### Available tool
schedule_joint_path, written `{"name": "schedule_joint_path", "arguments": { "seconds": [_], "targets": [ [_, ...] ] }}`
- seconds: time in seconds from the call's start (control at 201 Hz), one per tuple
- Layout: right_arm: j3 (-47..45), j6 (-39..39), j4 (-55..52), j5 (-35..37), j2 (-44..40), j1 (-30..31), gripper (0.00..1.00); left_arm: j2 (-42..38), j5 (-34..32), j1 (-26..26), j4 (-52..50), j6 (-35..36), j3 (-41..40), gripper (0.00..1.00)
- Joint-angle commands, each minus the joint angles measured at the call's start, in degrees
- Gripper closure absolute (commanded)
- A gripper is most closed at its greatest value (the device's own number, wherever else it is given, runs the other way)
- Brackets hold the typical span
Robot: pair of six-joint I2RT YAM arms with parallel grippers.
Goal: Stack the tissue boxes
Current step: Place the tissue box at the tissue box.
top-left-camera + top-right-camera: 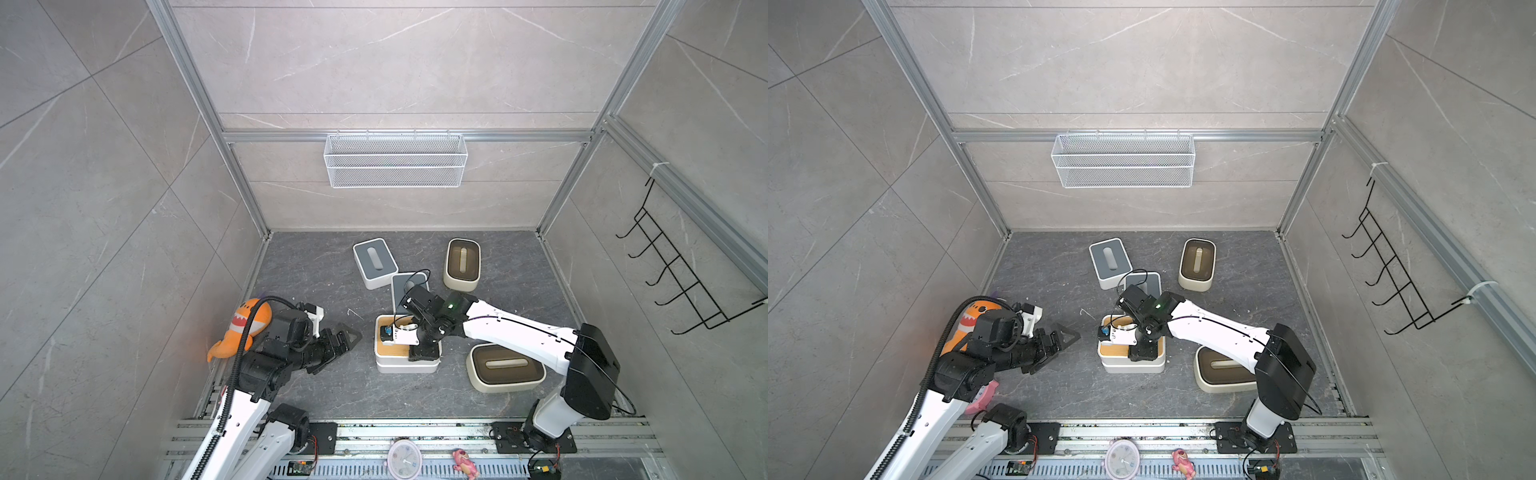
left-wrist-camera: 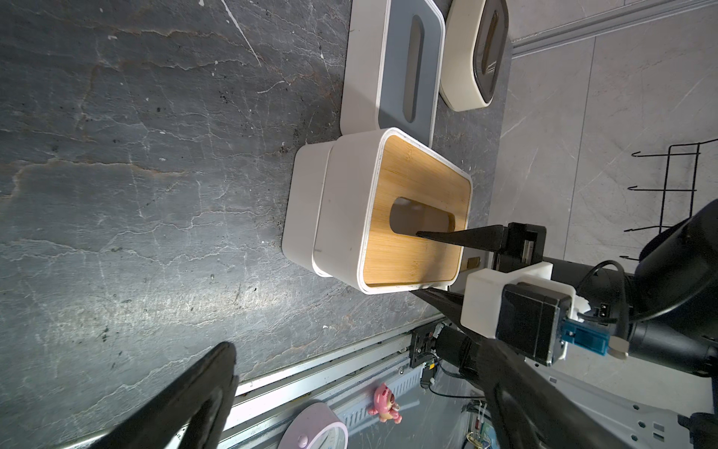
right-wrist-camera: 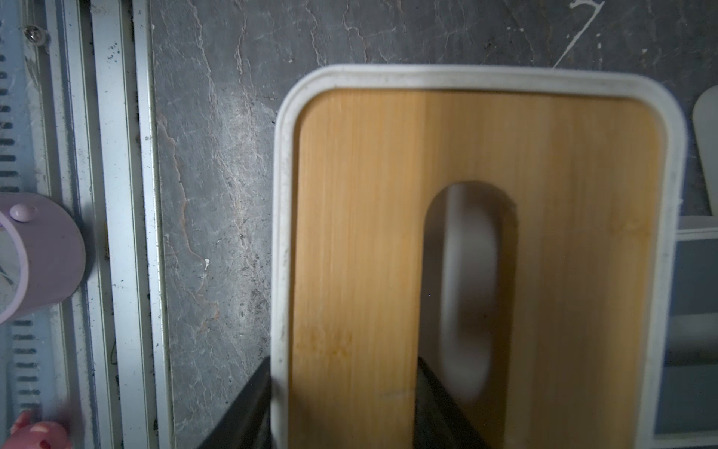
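Observation:
Two white tissue boxes with bamboo lids are stacked mid-floor; the upper one (image 1: 399,352) (image 2: 419,233) (image 3: 369,233) sits on the lower one (image 2: 307,210). My right gripper (image 1: 424,353) (image 1: 1144,353) (image 3: 345,412) is shut on the upper box's long wall, with one finger (image 2: 458,237) down the slot and the other outside. My left gripper (image 1: 345,336) (image 2: 349,357) hangs open and empty to the stack's left. Two grey-lidded boxes (image 1: 374,262) (image 1: 409,286) lie behind the stack, the nearer partly hidden by my right arm. Cream boxes with brown lids rest at the back right (image 1: 462,264) and front right (image 1: 505,368).
An orange plush toy (image 1: 241,328) lies against the left wall beside my left arm. A white wire mesh basket (image 1: 395,160) hangs on the back wall and a black hook rack (image 1: 681,266) on the right wall. A clock (image 1: 404,457) and pink toy (image 1: 465,459) sit on the front rail.

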Motion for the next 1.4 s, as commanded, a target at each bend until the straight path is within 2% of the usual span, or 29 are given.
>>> {"name": "schedule_joint_path", "arguments": {
  "seconds": [0.0, 0.927, 1.396],
  "targets": [
    [-0.22, 0.58, 0.84, -0.09, 0.12, 0.28, 0.55, -0.27, 1.66, 0.23, 1.38, 0.87, -0.29, 0.00],
    [-1.12, 0.10, 0.41, -0.36, 0.11, 0.28, 0.54, 0.08, 2.70, 0.19, 2.09, 1.05, -0.52, 0.00],
    [-1.84, 0.21, 0.81, 0.30, -1.05, 0.27, 0.43, 0.52, 3.16, 0.15, 2.88, 1.05, -0.57, 0.00]
  ]
}}
